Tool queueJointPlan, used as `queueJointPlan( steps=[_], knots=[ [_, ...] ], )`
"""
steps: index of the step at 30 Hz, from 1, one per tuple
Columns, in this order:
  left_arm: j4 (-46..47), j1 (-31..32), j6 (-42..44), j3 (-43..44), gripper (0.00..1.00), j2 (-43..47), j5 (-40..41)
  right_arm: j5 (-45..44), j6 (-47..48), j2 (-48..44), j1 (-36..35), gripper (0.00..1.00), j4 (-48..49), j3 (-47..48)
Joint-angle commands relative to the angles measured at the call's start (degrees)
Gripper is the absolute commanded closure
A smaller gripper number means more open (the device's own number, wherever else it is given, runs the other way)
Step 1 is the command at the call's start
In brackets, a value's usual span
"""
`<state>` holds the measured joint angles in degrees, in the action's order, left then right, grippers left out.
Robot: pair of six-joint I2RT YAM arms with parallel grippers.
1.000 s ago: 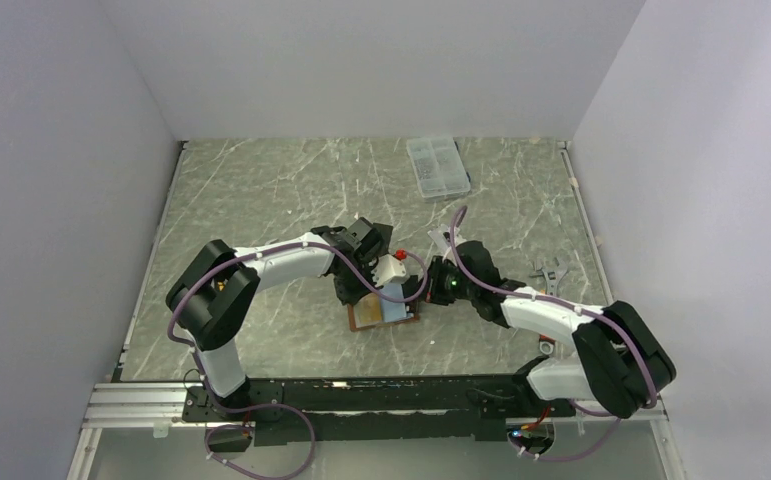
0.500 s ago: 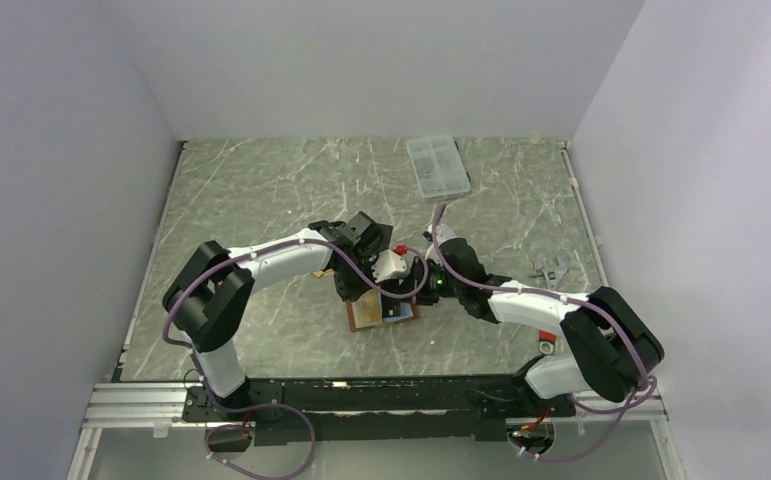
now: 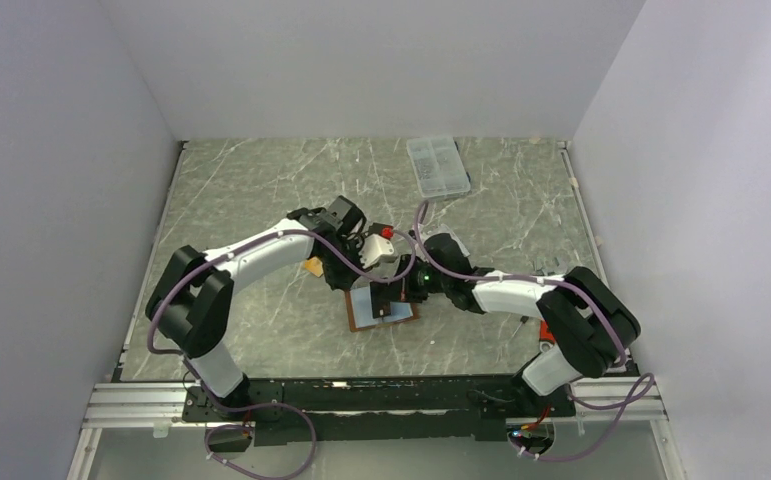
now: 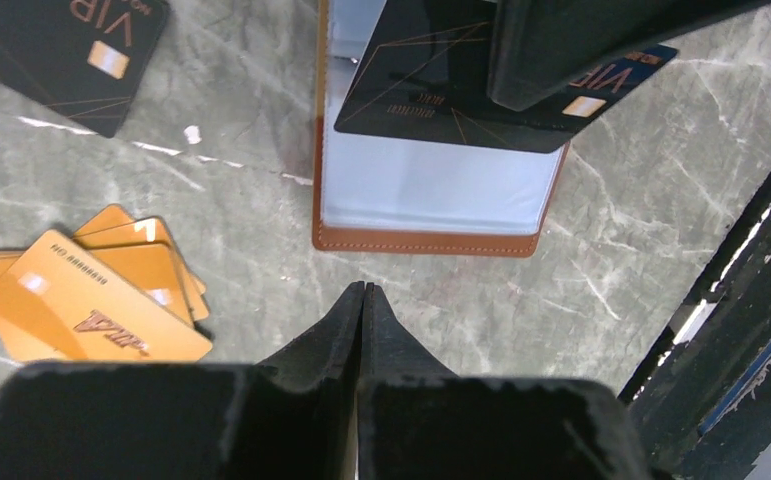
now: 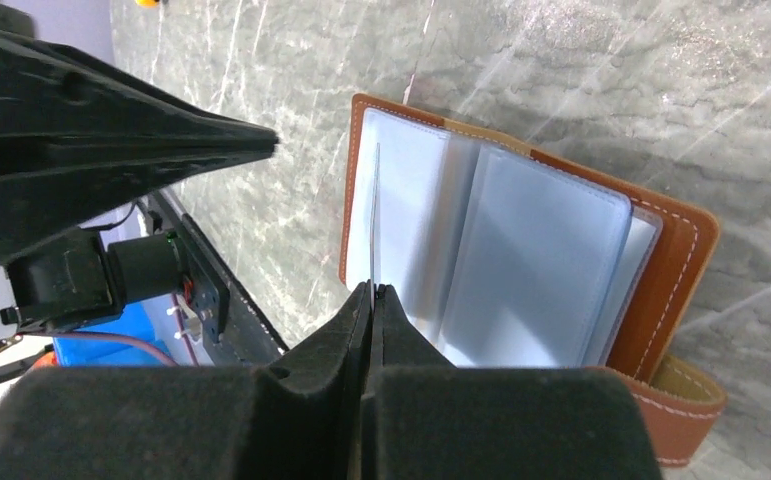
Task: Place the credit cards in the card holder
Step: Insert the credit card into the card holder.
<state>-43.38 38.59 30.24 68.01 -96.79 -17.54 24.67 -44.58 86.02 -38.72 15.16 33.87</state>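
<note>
The brown card holder [image 3: 359, 318] lies open near the table's front, its pale blue pockets [image 5: 531, 260] facing up. My right gripper [image 5: 372, 290] is shut on a black credit card [image 4: 431, 100]. The card hangs over the open pockets and shows edge-on [image 5: 374, 215] in the right wrist view. My left gripper [image 4: 362, 290] is shut and empty. Its tips hover over bare table just short of the holder's brown edge [image 4: 426, 240]. Several orange credit cards [image 4: 81, 295] lie to its left, and another black card [image 4: 61, 50] lies farther off.
A clear plastic compartment box [image 3: 437, 165] sits at the back right. The dark rail [image 4: 741, 300] at the table's near edge runs close to the holder. The two arms meet closely above the holder.
My right gripper has moved left with the black card to above the open holder. My left arm has risen a little beside the holder, with its jaws still shut.
</note>
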Motion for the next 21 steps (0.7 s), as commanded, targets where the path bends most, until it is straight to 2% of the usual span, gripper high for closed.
queueJointPlan(
  steps=[1,9,21],
  knots=[
    [-0.9,-1.1,3.1,0.6,0.94,4.4,-3.4,0.9,1.4,2.1,-0.2,1.0,2.5,3.1],
    [2.2,2.9,5.5,-2.7,0.93,2.3,-5.1,0.8,1.8,1.9,2.2,1.0,3.9,2.1],
    [7.8,8.6,10.1,-9.9,0.93,0.9,3.0,-0.8,0.0,2.8,2.9,1.0,9.0,-2.5]
  ],
)
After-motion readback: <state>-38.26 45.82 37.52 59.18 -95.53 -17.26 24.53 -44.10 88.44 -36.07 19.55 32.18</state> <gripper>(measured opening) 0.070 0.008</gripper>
